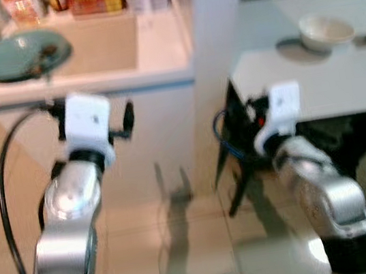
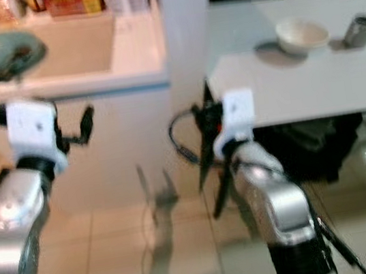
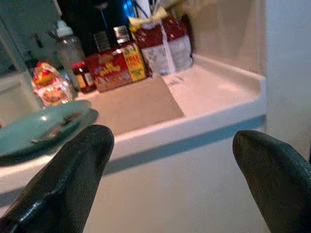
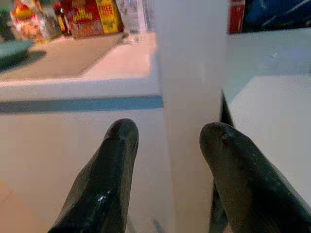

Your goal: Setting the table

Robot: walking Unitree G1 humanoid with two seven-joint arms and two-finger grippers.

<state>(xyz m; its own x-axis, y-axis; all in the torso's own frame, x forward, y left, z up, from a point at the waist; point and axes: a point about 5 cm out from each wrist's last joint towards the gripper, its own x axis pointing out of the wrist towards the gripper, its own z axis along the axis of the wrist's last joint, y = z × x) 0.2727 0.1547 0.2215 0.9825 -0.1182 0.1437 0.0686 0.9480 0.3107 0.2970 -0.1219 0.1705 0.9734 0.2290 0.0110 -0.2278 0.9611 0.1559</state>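
White pillar (image 1: 218, 70) stands between counter (image 1: 157, 58) and table (image 1: 340, 79).

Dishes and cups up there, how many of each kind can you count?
Round teal plates on the white counter: 1
White bowls on the pale table: 1
Small grey metal cups beside the bowl: 1
Total: 3

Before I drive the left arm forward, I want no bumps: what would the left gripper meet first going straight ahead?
Probably the white counter front just below its edge; the left gripper, open, points at it. The teal plate sits higher, off-line.
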